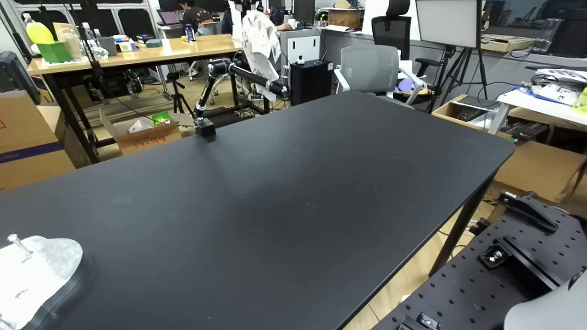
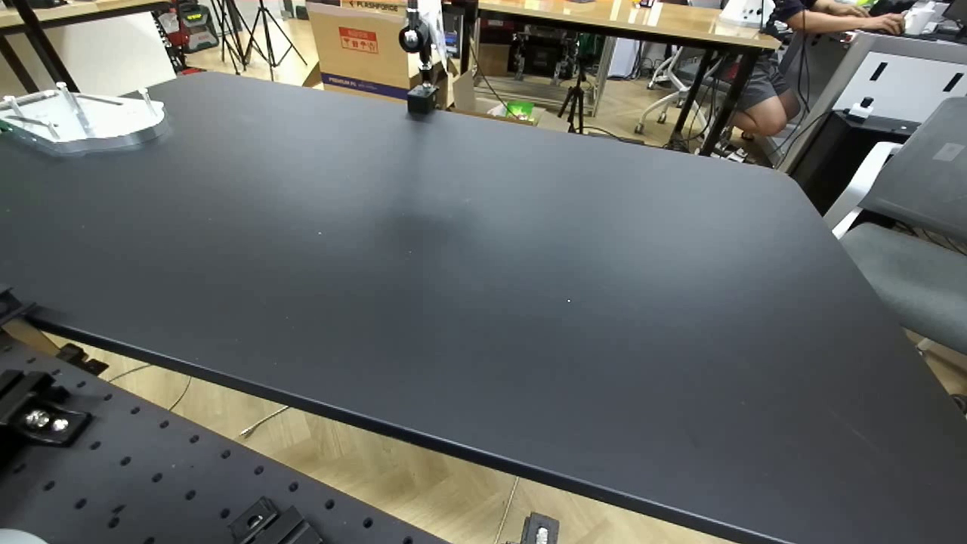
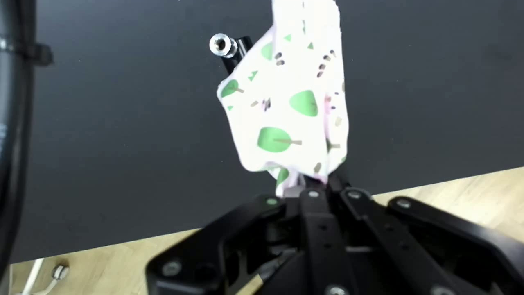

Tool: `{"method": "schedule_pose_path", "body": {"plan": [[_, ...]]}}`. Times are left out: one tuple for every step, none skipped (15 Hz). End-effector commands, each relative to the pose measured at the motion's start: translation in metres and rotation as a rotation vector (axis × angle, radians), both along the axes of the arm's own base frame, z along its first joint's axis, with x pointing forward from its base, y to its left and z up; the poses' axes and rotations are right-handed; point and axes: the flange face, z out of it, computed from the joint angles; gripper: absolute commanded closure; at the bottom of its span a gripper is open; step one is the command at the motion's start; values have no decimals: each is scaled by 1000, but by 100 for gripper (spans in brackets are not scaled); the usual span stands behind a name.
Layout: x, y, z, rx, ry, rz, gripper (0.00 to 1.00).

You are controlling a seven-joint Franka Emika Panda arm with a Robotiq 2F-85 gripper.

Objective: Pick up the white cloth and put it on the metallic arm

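Cloth hangs pinched in your gripper, close by the metal arm ahead; contact is hard to judge, so releasing early, before it drapes evenly, could let it slide off.

Far off in an exterior view, a large brown cardboard box bears a red pictogram label, PREMIUM and a short unclear word on a purple band, and FLASHFORGE in black on a brown strip at its top. At the far left in an exterior view, a small open brown cardboard carton shows red Korean lettering, apparently 우체국택배.
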Motion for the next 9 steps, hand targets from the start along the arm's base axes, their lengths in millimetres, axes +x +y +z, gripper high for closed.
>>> {"method": "schedule_pose_path", "body": {"plan": [[-17, -10, 30, -31, -9, -75, 99], [-20, -16, 34, -31, -5, -86, 99], [-21, -21, 37, -34, -6, -92, 99], [-23, -28, 38, -32, -2, -99, 99], [-23, -35, 39, -33, 1, -108, 99], [-24, -44, 38, -30, 2, -113, 99], [-24, -52, 36, -29, 5, -120, 99], [-25, -63, 32, -21, 19, -130, 99], [-26, -71, 27, -18, 32, -139, 99]]}}
